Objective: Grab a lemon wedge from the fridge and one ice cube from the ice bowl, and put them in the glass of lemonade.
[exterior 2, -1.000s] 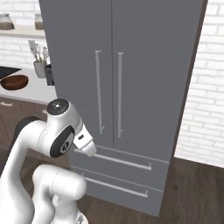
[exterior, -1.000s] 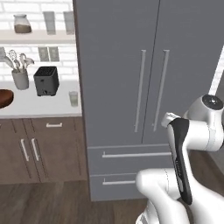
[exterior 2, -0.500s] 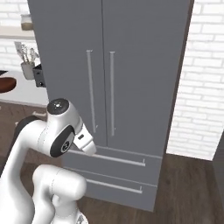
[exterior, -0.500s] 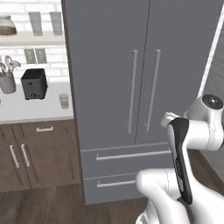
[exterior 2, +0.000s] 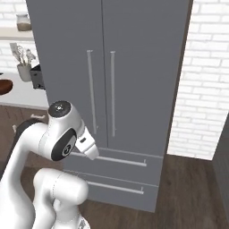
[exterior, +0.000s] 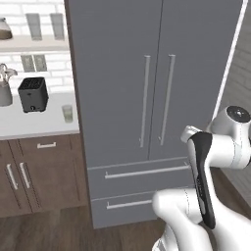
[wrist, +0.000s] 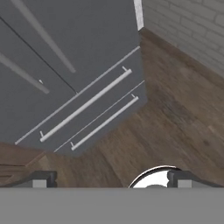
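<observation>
Grey and shut, the fridge stands straight ahead of the folded arm, both doors closed above its two drawers. To the fridge's left, on the white counter, sit the glass of lemonade and a black toaster. The gripper points down at the wooden floor by the fridge's drawers, fingertips spread wide, empty.

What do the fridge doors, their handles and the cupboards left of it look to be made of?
The fridge looks like matte grey painted metal, flat and even in tone. Its door handles look like brushed steel, pale and silvery. The cupboards look like dark brown wood, faintly grained.
</observation>
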